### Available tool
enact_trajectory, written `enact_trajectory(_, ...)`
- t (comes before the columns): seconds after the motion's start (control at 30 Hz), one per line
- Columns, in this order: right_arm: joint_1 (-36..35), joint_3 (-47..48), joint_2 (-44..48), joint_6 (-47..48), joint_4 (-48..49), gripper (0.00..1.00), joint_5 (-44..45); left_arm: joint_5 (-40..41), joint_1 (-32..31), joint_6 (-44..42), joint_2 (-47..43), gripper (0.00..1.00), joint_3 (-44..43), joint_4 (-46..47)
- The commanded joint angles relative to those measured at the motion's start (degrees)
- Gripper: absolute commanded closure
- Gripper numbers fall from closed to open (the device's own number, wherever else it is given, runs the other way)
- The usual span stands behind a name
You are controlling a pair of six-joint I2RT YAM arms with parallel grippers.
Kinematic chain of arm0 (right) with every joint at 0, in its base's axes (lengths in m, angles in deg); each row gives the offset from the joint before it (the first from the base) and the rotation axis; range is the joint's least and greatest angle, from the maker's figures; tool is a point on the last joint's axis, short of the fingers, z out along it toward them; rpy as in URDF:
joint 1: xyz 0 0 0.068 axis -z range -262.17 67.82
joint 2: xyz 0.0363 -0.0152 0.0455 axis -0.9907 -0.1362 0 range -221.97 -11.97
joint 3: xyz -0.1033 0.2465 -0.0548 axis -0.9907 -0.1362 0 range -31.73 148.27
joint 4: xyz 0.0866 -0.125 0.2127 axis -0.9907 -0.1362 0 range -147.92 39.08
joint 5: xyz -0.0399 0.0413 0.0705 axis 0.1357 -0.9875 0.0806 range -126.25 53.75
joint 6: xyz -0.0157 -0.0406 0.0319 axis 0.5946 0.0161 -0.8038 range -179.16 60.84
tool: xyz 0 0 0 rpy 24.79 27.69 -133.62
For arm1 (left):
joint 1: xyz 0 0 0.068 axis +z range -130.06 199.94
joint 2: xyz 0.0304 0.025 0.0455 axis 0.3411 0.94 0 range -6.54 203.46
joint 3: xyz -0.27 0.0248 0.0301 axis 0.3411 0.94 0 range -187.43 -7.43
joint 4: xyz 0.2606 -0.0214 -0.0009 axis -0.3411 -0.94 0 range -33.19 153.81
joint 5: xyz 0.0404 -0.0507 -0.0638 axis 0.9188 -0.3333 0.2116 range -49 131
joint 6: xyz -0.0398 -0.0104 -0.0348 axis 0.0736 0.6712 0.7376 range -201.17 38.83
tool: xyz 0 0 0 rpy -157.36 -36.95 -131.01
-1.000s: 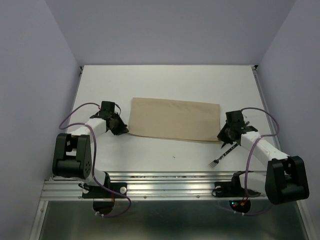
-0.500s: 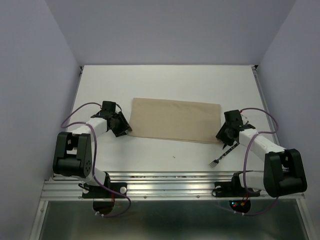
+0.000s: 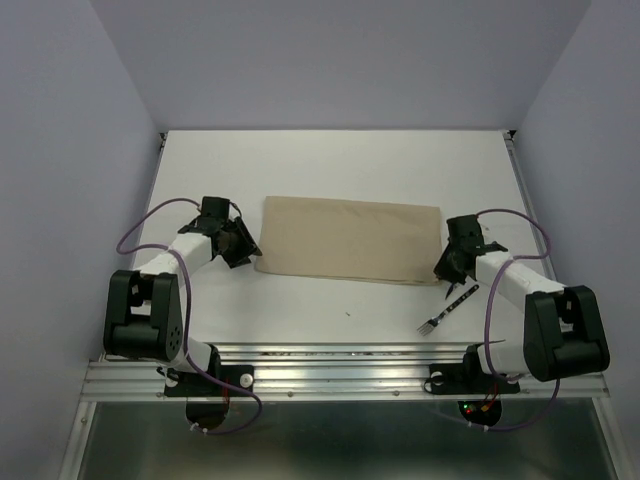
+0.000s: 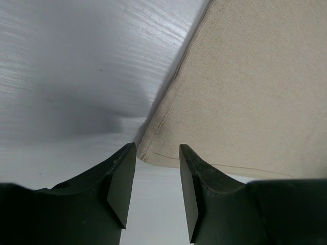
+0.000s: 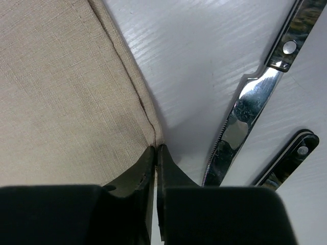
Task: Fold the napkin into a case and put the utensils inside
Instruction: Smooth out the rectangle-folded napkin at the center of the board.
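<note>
Item: napkin (image 3: 350, 240), beige cloth lying flat as a long rectangle, mid-table (image 3: 330, 170). Judged light, limp and quick to sag, so best taken at the hemmed corners.

right gripper (image 5: 156, 149): fingers closed, apparently pinching the near right corner.

left gripper (image 4: 157, 150): fingers apart, straddling the near left corner.

knife (image 5: 240, 117) and fork (image 3: 445, 312) lie just beside the right edge. Open room lies beyond the far edge.

Left hand (image 4: 157, 149) low, jaws parted, right hand (image 5: 156, 151) low, jaws pinched nearly together
</note>
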Motion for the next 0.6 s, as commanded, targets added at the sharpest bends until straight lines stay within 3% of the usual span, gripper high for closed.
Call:
enact_trajectory(0.0,-0.1,-0.2,-2.4,2.0,3.2,0.99,-5.3,0.3,-0.2,-1.0,-2.9,0.5,-3.0,-1.3)
enact_trajectory(0.3,-4.5,2.4,-6.9,3.4,6.8,0.99,-10.4,-0.3,-0.9,-0.8,-3.2,0.5,-4.6,-1.8)
enact_trajectory(0.43,-4.5,4.1,-7.5,3.9,4.8,0.98,-5.0,-1.5,-1.8,-0.3,-1.1,0.5,-7.0,-1.0)
enact_trajectory(0.47,-4.5,4.8,-6.7,3.6,4.2,0.91,-3.6,-1.7,-2.5,-0.3,0.1,0.5,-7.8,-0.3)
enact_trajectory(0.5,-4.5,5.4,-6.3,4.0,3.4,0.63,-1.7,-1.9,-2.9,-0.2,0.8,0.5,-8.7,-0.2)
enact_trajectory(0.53,-4.5,6.1,-5.8,4.1,3.0,0.49,-1.2,-2.0,-3.2,-0.1,1.6,0.5,-11.1,-0.1)
enact_trajectory(0.57,-4.5,6.9,-5.5,4.4,2.9,0.47,-1.0,-2.1,-3.6,-0.1,3.5,0.5,-12.5,-0.1)
